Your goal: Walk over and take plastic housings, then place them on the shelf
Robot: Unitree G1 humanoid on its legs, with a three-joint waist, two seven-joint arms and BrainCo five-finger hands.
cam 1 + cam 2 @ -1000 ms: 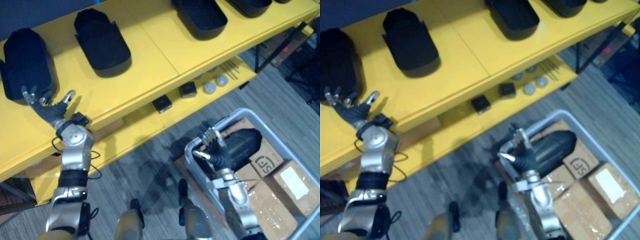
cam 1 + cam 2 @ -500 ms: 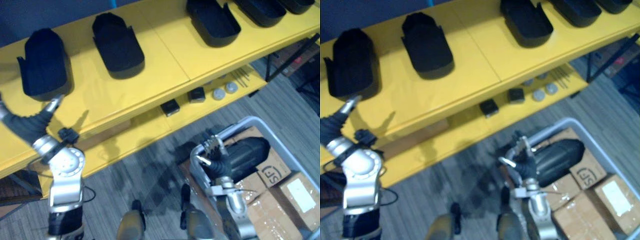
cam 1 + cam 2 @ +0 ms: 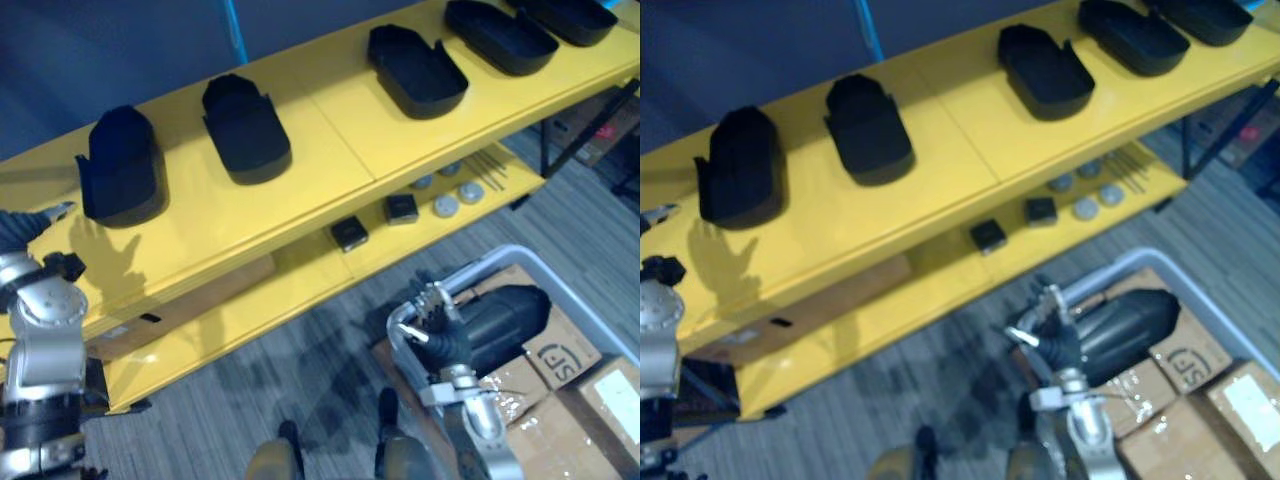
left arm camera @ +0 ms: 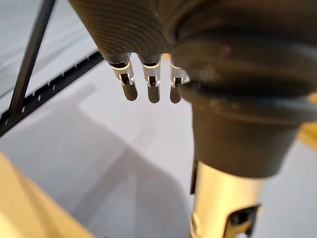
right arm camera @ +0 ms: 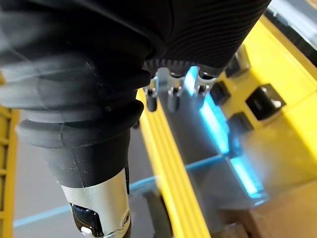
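Note:
Several black plastic housings lie in a row on the yellow shelf's top board (image 3: pixel 330 135); the leftmost one (image 3: pixel 120 175) stands free, with another (image 3: pixel 245 130) beside it. My left hand (image 3: pixel 20 228) is at the far left, apart from the leftmost housing; its fingers (image 4: pixel 148 91) are straight and hold nothing. My right hand (image 3: pixel 435 320) hovers at the rim of a grey bin (image 3: pixel 480 262), fingers (image 5: pixel 171 94) relaxed and empty. One more black housing (image 3: pixel 510 310) lies inside the bin, just right of that hand.
The lower shelf board carries two small black blocks (image 3: pixel 348 232) and grey discs (image 3: pixel 445 205). Cardboard boxes (image 3: pixel 560 345) fill the rest of the bin. Grey striped floor lies between shelf and bin. A dark blue wall backs the shelf.
The camera has moved, showing more of the shelf. My left hand has drawn back from the leftmost housing, which stays on the shelf. The right hand remains at the bin rim.

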